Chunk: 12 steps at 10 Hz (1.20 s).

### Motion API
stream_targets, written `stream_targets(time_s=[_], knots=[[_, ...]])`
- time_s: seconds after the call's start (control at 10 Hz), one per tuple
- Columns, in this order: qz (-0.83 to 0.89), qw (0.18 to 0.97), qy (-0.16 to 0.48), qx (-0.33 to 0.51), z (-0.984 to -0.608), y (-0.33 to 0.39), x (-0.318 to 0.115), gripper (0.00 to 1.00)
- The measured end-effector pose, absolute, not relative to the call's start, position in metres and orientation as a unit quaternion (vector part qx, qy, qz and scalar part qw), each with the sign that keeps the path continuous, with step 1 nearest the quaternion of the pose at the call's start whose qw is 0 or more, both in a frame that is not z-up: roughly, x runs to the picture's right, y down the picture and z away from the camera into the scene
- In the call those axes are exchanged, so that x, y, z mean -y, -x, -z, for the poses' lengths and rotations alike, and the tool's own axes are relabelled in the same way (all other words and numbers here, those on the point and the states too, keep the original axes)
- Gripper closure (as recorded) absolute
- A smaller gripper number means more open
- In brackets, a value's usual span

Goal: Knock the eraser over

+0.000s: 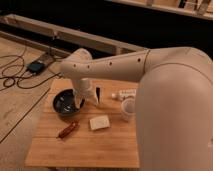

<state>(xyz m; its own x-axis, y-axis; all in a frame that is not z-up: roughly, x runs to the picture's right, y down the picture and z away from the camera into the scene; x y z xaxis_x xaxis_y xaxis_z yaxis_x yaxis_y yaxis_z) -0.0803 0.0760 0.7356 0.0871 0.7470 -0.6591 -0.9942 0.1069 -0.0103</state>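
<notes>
The eraser (98, 94) is a slim black bar standing upright on the wooden table (85, 147), just right of the dark bowl (64, 103). My gripper (84, 99) hangs down from the white arm (120, 65) between the bowl and the eraser, well above the table. I cannot tell whether it touches the eraser.
A pale cream block (99, 122) lies mid-table. A reddish-brown elongated item (68, 130) lies to its front left. A white cup (128, 109) stands right of the eraser, with a small white item (126, 94) behind it. Cables and a dark box (36, 66) lie on the floor at left.
</notes>
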Motion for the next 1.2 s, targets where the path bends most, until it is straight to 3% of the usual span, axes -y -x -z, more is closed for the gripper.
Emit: stream_targets(time_s=[0.8,1.2], knots=[[-0.639,0.697,0.208,-0.248,-0.84,0.033,-0.031,0.35],[-0.635,0.702,0.176,-0.272,-0.861,0.003,-0.019,0.35]])
